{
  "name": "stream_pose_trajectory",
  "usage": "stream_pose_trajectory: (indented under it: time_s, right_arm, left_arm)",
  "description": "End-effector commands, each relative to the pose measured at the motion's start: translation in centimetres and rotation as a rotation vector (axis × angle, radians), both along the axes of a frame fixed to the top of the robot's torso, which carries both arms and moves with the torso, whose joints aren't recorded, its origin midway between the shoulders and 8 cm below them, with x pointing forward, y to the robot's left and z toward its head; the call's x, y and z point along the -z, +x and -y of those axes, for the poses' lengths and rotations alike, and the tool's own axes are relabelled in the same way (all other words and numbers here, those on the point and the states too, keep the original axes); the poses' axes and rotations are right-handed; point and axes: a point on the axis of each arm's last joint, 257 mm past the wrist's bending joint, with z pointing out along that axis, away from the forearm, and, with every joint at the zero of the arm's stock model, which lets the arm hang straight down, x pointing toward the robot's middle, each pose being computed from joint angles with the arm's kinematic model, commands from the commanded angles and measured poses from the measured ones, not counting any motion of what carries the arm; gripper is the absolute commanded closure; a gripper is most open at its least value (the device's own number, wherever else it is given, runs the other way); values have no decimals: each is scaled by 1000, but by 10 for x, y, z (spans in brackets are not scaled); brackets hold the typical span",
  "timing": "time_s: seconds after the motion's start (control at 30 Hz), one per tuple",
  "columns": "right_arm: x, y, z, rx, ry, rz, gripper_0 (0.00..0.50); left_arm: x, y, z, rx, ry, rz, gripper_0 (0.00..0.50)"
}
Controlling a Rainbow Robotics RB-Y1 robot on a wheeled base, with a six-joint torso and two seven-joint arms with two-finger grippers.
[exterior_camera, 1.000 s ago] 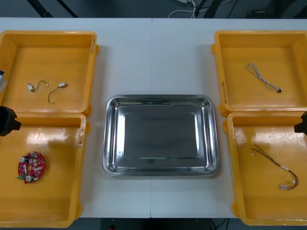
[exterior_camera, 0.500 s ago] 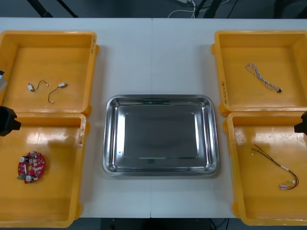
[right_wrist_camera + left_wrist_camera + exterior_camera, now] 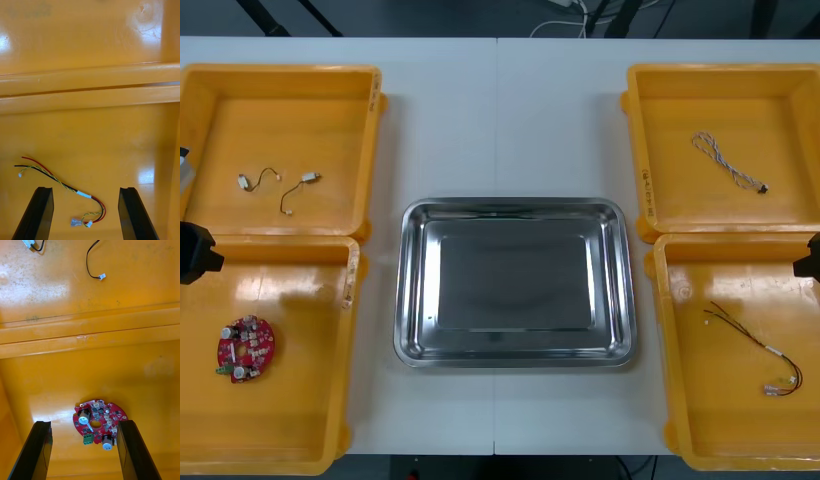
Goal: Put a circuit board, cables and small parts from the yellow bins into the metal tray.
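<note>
Both pairs of fingers stand wide apart, holding nothing: left fingers (image 3: 40,450) above the red circuit board (image 3: 98,422) in a left yellow bin (image 3: 290,430), right fingers (image 3: 39,213) above the red and yellow cable (image 3: 80,194) in a right yellow bin (image 3: 720,420). The metal tray (image 3: 515,206) lies mid-bench (image 3: 500,120).

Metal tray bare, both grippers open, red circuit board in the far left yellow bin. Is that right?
One slip: the red circuit board lies in the near left yellow bin, not the far one, as the front view shows. The metal tray is bare, and the left gripper and right gripper are both open.
</note>
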Motion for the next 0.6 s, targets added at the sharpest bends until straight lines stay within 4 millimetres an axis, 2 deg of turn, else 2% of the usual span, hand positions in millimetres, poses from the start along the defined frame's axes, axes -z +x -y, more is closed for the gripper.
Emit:
stream_pose_trajectory:
  time_s: [0.03,0.6]
  right_arm:
    - [-17,1,19,18,-37,31,0]
    - [-17,1,19,18,-37,31,0]
  left_arm:
    - [-16,1,-9,48,52,43,0]
    - [-16,1,-9,48,52,43,0]
